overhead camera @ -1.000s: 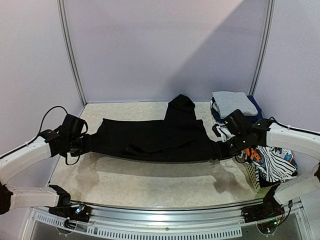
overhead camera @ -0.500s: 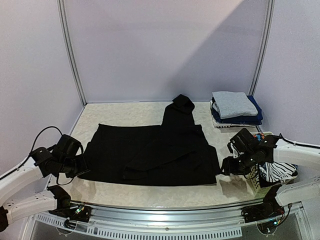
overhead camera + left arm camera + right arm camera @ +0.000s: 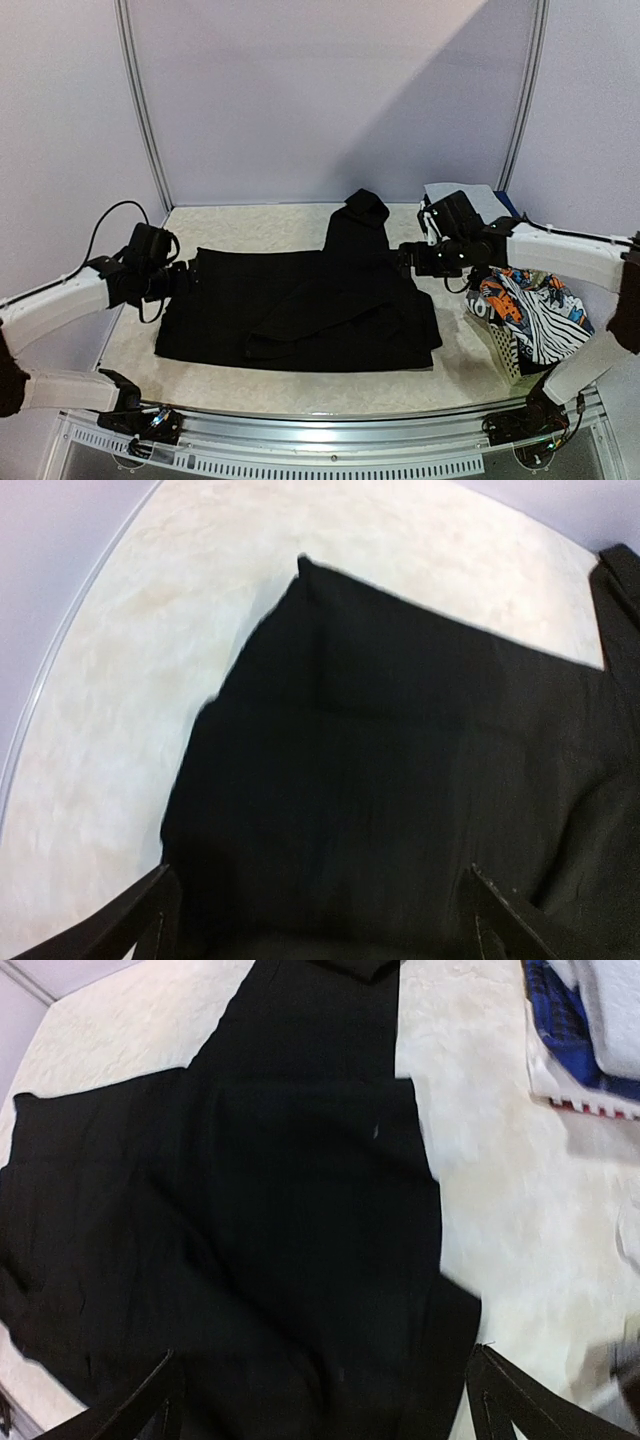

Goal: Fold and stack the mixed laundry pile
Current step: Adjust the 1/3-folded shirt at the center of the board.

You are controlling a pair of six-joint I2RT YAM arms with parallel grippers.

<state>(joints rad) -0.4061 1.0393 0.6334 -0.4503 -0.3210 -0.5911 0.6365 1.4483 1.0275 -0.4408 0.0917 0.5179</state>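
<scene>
A large black hooded top [image 3: 300,312] lies spread flat on the table, its hood [image 3: 360,214] pointing to the back. My left gripper [image 3: 186,279] hovers open over the top's left edge, with nothing between its fingers. In the left wrist view the black cloth [image 3: 400,770] fills the space below my left gripper [image 3: 320,920]. My right gripper [image 3: 404,258] stands open above the top's right shoulder. The right wrist view shows black cloth [image 3: 300,1210] under my right gripper [image 3: 325,1400], which holds nothing.
A folded stack with a grey shirt [image 3: 478,203] on navy pieces [image 3: 565,1045] sits at the back right, partly behind my right arm. A white lattice basket [image 3: 503,352] at the right edge holds orange-printed and black-white striped garments [image 3: 530,315].
Both grippers opened and let go of the black top, which they had first lowered from stretched in the air to flat on the table. Both arms then rose and drew back over its side edges.
</scene>
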